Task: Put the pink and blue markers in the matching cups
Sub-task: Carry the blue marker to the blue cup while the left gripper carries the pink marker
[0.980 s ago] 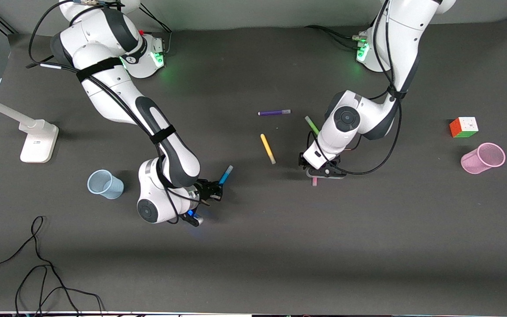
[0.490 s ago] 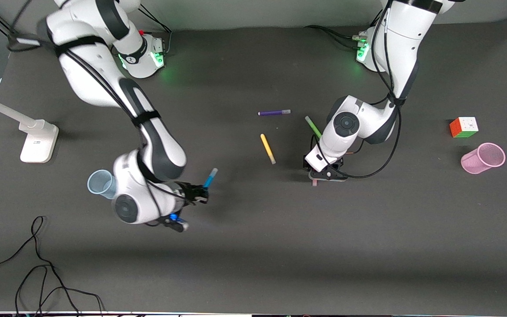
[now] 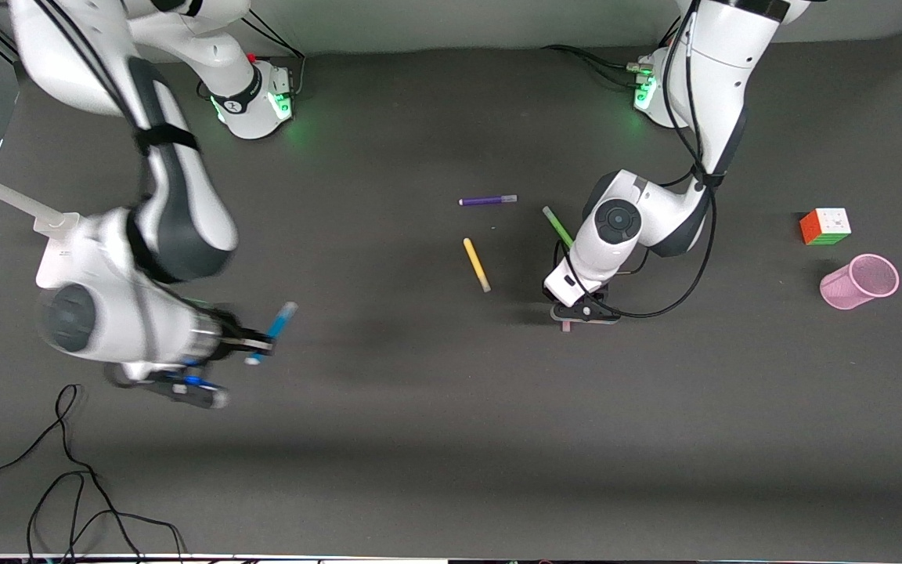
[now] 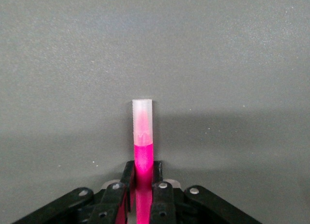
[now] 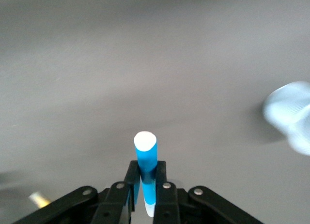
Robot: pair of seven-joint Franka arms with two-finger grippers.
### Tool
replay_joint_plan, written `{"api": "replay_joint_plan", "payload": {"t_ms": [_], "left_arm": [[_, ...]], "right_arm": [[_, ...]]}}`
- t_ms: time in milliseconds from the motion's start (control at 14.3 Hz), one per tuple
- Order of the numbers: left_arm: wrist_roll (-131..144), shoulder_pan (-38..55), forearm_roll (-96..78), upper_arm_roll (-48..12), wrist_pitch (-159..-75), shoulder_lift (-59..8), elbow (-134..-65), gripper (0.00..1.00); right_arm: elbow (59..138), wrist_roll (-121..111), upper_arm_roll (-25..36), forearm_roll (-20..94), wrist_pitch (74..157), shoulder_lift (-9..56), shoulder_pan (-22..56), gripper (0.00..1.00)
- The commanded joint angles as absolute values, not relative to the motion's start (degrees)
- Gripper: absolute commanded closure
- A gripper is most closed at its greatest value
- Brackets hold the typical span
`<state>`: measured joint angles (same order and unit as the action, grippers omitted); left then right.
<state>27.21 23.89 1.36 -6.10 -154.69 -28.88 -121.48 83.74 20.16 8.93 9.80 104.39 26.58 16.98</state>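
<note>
My right gripper is shut on the blue marker and holds it in the air, near the right arm's end of the table. In the right wrist view the gripper has the blue marker upright between its fingers. The pale blue cup shows there as a blur; the right arm hides it in the front view. My left gripper is low at the table, shut on the pink marker. In the left wrist view the pink marker sticks out past the fingers. The pink cup stands toward the left arm's end.
A purple marker, a yellow marker and a green marker lie mid-table near the left arm. A puzzle cube sits beside the pink cup. A white stand and loose cables are at the right arm's end.
The right arm has lifted and swung toward its own end of the table with the blue marker, and now covers the blue cup. The left gripper has stayed put over the pink marker.
</note>
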Motion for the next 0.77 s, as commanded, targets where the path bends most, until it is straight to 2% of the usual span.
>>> {"api": "replay_joint_plan", "payload": {"t_ms": [0,140,280,490,700], "left_arm": [[28.5,24.2,2.3,-5.9,-154.2,-28.7,-121.2,1.0],[28.6,24.1,2.3,-5.3,-153.2,-26.6,-121.0,1.0],[28.4,24.1,2.3,-3.6,-146.4,-22.5,-119.9,1.0],[27.4,23.9,2.5,-1.6,-130.4,-16.8,-115.4,1.0],[18.8,22.1,4.5,-0.1,-119.6,-11.9,-112.2,1.0]], "right_arm": [[100.2,11.4,11.8,1.2,114.9,14.7,17.5,1.0],[113.2,5.0,14.8,-0.3,127.2,7.2,17.5,1.0],[124.3,-2.9,17.8,-0.3,138.8,1.7,17.6,1.0],[129.5,-11.7,21.3,-0.3,146.5,-0.4,17.5,1.0],[133.3,-16.8,23.5,0.3,154.3,-0.4,17.7,1.0]]}}
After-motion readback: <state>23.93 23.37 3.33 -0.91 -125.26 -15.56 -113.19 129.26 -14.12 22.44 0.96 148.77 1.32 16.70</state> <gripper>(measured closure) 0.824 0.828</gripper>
